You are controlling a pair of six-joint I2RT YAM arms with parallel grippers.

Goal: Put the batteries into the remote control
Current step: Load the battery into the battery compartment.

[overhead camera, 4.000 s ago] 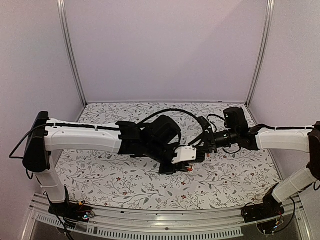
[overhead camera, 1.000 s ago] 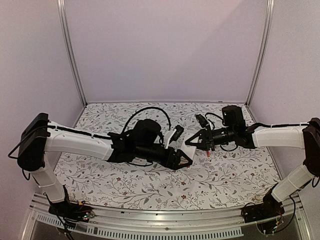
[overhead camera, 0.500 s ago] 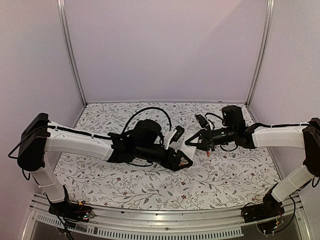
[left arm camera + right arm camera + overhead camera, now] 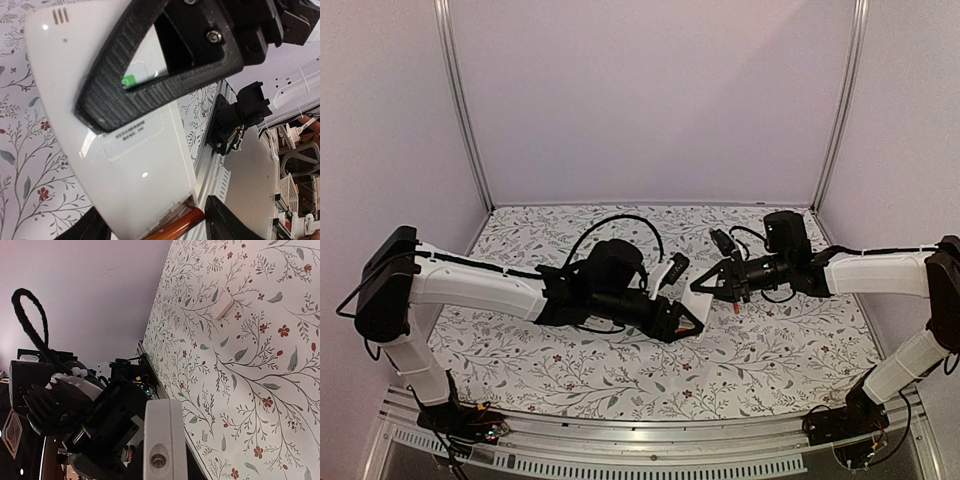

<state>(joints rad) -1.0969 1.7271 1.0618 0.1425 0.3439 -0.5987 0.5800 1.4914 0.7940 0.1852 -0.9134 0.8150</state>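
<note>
Surface: table [image 4: 570, 375] covered in a leaf-and-flower print; plain pale walls [image 4: 650, 100] on 3 sides.
Left gripper [image 4: 682, 314]: part open around the remote [image 4: 670, 272]; in the wrist view 1 ribbed finger [image 4: 110, 75] lies across its white back.
Remote, place: held above the table near the centre, tilted, between the 2 arms.
Remote, left wrist view [image 4: 125, 165]: back faces the camera, with a small printed panel and 3 slots near 1 corner.
Remote, right wrist view [image 4: 162, 440]: 1 end seen edge-on, left arm behind it.
Battery [image 4: 177, 226]: 1 orange-red cylinder at the remote's lower end, touching its edge.
Right gripper [image 4: 704, 285]: points at the left gripper, just beside the remote; nearly closed, its fingers not clear in its own view.
White piece [image 4: 222, 304]: small, rectangular, flat on the table, well apart from the remote.
</note>
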